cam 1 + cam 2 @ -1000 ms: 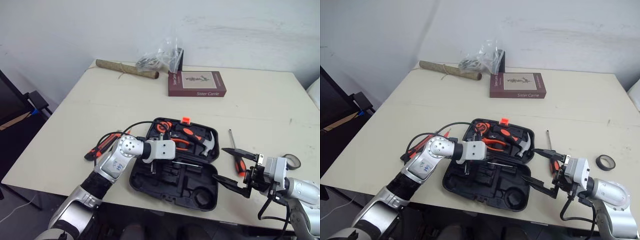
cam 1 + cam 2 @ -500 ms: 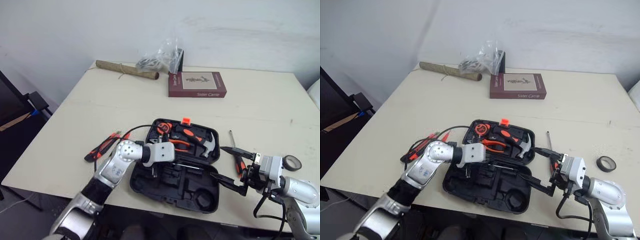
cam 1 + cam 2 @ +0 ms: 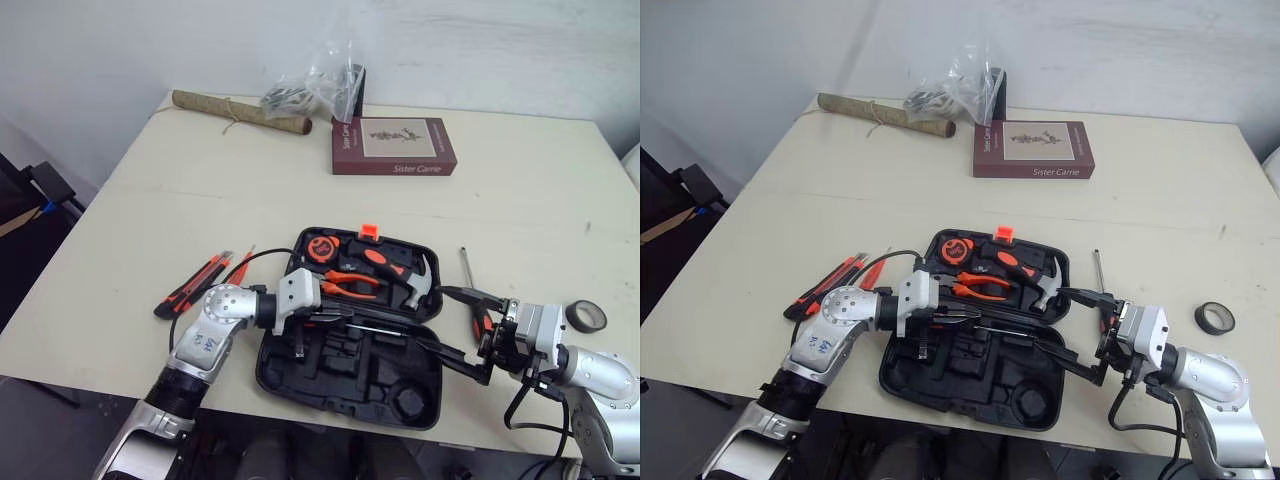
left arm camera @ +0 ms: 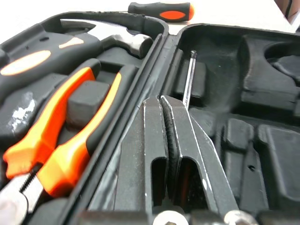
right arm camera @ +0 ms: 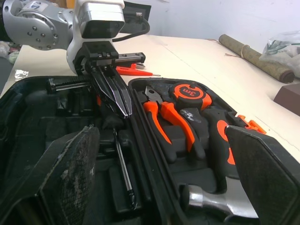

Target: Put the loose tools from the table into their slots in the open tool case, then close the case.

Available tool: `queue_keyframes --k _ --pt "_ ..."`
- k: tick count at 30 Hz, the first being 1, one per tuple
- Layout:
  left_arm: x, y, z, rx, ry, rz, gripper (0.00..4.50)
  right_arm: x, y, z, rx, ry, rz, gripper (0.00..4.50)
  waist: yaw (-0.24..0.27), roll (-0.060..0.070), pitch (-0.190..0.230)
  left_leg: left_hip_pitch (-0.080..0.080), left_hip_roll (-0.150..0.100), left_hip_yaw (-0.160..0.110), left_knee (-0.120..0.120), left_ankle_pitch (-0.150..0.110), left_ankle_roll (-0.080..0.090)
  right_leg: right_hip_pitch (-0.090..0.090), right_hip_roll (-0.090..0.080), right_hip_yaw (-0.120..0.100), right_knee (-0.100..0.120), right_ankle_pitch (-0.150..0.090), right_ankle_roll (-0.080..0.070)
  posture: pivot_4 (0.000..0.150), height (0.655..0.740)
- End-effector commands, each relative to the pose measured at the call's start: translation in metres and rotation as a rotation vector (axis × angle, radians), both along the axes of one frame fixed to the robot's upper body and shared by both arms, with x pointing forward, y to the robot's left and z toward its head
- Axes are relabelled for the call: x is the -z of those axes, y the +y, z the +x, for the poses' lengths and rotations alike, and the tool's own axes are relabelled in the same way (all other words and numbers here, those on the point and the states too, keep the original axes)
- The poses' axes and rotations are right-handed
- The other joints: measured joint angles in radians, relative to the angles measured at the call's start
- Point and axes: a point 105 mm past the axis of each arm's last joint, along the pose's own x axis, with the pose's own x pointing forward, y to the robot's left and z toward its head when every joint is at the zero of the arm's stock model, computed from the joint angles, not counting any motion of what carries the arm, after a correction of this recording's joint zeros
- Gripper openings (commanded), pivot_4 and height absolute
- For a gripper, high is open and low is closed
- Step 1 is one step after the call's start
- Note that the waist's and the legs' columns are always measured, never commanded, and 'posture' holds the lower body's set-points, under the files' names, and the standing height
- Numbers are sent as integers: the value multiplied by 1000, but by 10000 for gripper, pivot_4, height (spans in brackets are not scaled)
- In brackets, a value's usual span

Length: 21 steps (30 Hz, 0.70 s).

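Left pincer [image 4: 160, 99], shut and empty, should seat the thin steel rod [image 4: 188, 79] in the black plastic case [image 3: 400, 385]. Right pincer [image 3: 434, 318] gapes empty.

tool case [image 3: 340, 378] black | pliers [image 3: 350, 288] orange-handled | knife [image 3: 190, 290] orange-black | book [image 3: 395, 166] maroon | table [image 3: 200, 200] cream

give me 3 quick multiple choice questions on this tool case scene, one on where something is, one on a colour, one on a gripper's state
1. Where is the loose screwdriver?
A on the table, to the robot's right of the tool case
B inside the case
C hanging off the table edge

2. What colour are the handles of the pliers?
A blue
B green
C orange

3. How is the left gripper?
A wide open
B shut
C clamped on the pliers

Key: 1 A, it lies on the table beside the case's right edge; 2 C, orange handles show in the case; 3 B, its fingers press together above the case.
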Motion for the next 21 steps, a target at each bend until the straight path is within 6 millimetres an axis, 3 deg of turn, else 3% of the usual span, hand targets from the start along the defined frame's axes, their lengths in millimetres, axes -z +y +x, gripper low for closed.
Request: queue_keyframes --k 1,14,21 --pt "-6 -1 -10 49 15 -7 416 -7 -2 -2 -4 -30 -5 45000 -2 0 3 0 0 0 0 0 0 0 0 0 0 0 0 1500 7400" --pt "31 5 0 -102 155 205 416 -12 -2 -5 -4 -27 -8 45000 1 0 6 1 0 -2 0 2 1 1 0 -1 2 1 2 1500 7400" --pt "64 10 -21 -140 423 348 416 -13 0 -5 -1 -22 -5 45000 2 -1 2 2 -1 -4 0 2 1 3 -1 -1 1 1 2 1500 7400"
